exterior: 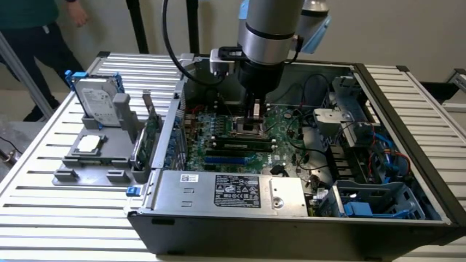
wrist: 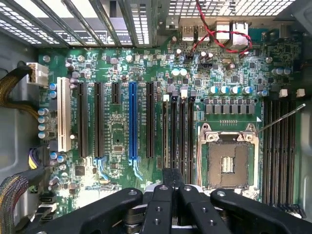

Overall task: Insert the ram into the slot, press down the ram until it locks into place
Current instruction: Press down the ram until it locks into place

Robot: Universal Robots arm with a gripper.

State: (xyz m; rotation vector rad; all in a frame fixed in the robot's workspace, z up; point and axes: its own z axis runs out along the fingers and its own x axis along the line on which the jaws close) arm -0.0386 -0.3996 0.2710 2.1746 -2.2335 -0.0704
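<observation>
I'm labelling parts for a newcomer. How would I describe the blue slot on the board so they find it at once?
Look inside the open computer case, at the green motherboard on its floor. In its row of long parallel slots, the blue slot lies between two black slots. It is the only blue one: the others are black, bar one white slot at the row's end.

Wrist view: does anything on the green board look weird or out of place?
The square silver socket has no chip in it, and its thin metal lever sticks out slantwise across the black slots beside it. Nothing looks broken.
</observation>
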